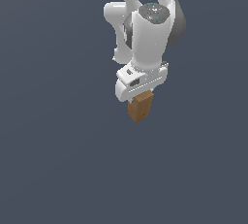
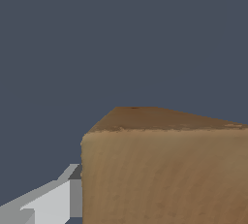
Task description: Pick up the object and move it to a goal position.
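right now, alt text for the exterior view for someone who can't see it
A white robot arm reaches down from the top of the frame, its gripper closed on a small light brown wooden block that sticks out below it. Everything around them is a plain dark blue-grey background with no other objects visible.

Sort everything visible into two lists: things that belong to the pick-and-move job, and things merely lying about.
Belongs to the job:
- block
- gripper, shut on the block

Lying about:
- nothing else visible; only a plain dark background surrounds the arm
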`<state>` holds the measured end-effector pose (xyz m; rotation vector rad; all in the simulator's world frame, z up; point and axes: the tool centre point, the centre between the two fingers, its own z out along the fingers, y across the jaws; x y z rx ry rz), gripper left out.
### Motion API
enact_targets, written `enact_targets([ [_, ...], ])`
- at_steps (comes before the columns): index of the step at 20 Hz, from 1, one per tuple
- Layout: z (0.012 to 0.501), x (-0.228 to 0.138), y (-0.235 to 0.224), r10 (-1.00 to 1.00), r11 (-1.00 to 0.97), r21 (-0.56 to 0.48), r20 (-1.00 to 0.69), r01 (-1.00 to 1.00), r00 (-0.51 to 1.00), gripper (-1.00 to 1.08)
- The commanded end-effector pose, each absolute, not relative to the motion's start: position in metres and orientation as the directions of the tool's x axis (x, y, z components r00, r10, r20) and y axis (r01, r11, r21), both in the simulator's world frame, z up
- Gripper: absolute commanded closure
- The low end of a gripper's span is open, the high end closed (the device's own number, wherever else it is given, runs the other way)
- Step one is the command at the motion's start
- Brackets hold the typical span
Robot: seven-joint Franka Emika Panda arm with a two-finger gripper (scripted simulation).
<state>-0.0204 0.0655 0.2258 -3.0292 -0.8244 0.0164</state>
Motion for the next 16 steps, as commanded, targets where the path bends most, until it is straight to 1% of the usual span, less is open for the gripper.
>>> enact_targets([
  [1, 0.257, -0.019, 0.061, 0.507, -0.862, 0.000, 0.000, 0.507, 0.862, 1.08],
  [16, 0.421, -0.023, 0.035, 0.507, -0.862, -0.001, 0.000, 0.507, 0.862, 1.08],
])
